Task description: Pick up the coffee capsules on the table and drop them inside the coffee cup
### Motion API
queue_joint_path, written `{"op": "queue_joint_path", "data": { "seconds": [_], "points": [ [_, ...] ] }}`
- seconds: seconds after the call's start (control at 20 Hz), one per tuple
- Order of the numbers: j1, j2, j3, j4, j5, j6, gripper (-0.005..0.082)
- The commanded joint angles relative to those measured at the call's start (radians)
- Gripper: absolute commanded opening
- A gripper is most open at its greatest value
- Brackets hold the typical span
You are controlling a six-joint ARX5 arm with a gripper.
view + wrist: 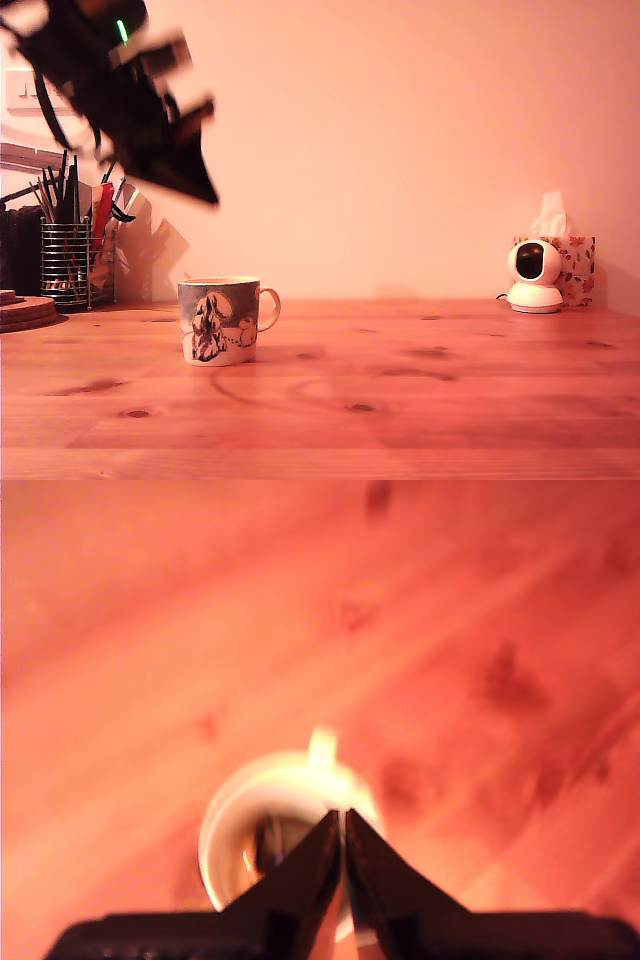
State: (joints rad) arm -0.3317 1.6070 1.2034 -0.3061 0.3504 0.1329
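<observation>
The gripper (343, 815) hangs above the cup (219, 320), jaws closed on nothing, well short of the tabletop's far edge; descending carelessly could knock the cup over

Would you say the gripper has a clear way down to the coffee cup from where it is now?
Probably yes. The gripper hangs above the coffee cup with its jaws together, and nothing lies between them; the wrist view looks straight into the cup's open mouth. The wire utensil holder stands off to the exterior view's left.
</observation>
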Motion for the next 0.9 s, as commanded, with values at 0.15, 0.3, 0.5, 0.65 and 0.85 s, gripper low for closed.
{"op": "queue_joint_path", "data": {
  "seconds": [0.15, 0.3, 0.5, 0.65, 0.85],
  "points": [
    [0.003, -0.151, -0.187, 0.075, 0.005, -0.036, -0.0020],
    [0.003, -0.263, -0.298, 0.121, 0.008, -0.060, -0.0020],
    [0.034, -0.420, -0.450, 0.176, -0.019, -0.109, -0.0020],
    [0.072, -0.541, -0.542, 0.175, -0.038, -0.135, -0.0020],
    [0.125, -0.726, -0.659, 0.170, -0.058, -0.164, -0.0020]
  ]
}}
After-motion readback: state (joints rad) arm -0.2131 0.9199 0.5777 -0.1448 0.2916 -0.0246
